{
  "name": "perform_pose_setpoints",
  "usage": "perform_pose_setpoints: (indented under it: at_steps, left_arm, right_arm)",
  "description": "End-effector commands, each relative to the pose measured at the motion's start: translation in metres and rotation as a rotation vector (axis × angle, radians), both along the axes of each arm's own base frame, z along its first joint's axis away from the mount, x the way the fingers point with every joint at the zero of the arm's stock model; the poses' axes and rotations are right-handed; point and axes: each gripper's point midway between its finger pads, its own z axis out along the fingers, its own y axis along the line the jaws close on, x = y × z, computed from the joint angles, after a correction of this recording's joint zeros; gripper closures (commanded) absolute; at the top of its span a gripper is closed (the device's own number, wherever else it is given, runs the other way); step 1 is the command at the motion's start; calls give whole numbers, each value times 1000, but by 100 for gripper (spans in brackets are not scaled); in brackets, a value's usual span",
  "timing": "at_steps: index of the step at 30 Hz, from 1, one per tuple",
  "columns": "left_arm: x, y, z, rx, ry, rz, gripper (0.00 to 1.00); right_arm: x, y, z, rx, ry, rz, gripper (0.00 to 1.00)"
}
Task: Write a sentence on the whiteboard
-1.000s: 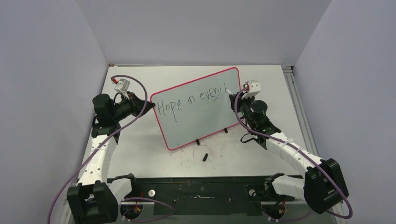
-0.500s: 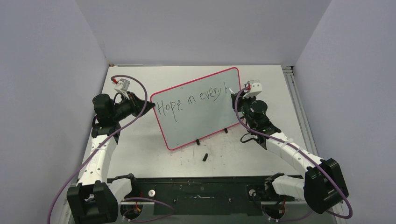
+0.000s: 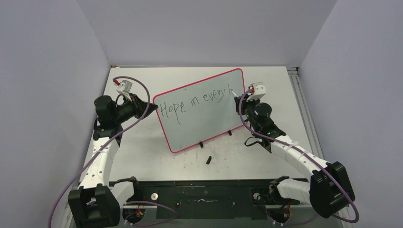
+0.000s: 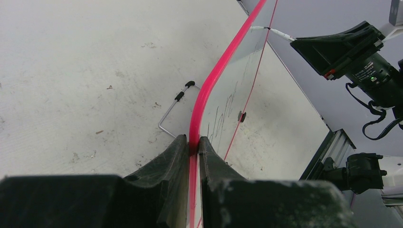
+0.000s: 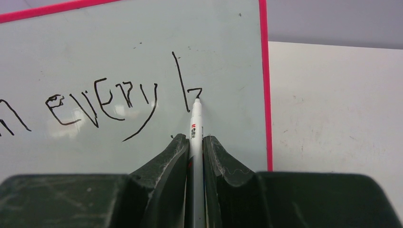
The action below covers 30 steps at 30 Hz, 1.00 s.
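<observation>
The whiteboard stands tilted mid-table, pale grey with a red rim. My left gripper is shut on its left edge, the rim pinched between the fingers. The sentence reads "Hope in every" in black, followed by a tall stroke with a small hook near the right rim. My right gripper is shut on a white marker pen. The pen's tip touches the board at that hook. From above, the right gripper is at the board's upper right corner.
A small black cap-like piece lies on the table in front of the board. Black feet and a wire stand prop the board. A metal rail runs along the table's right side. Grey walls enclose the table.
A tall stroke after "every" has gained a small hook to its right as the pen tip moved down and right. The left arm and the board have stayed still.
</observation>
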Motion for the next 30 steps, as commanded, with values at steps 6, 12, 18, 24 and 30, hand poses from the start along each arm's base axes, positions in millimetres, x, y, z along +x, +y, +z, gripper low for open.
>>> perform_pose_setpoints:
  at_steps: [6,12,18,24,30]
  left_arm:
    - [-2,-3,9,9,-17,-16,100]
    - [-2,-3,9,9,-17,-14,100]
    - [-2,-3,8,9,-15,-14,100]
    - [-1,-3,8,10,-15,-13,100]
    - [-1,-2,8,10,-14,-12,100]
  right_arm:
    - [-11,13,2,9,-5,49,95]
    - [-14,12,10,14,-28,36,95]
    - [-16,1,46,53,-116,-11,95]
    - [-4,3,54,47,-137,-18,95]
    - [3,9,53,44,-141,-3,95]
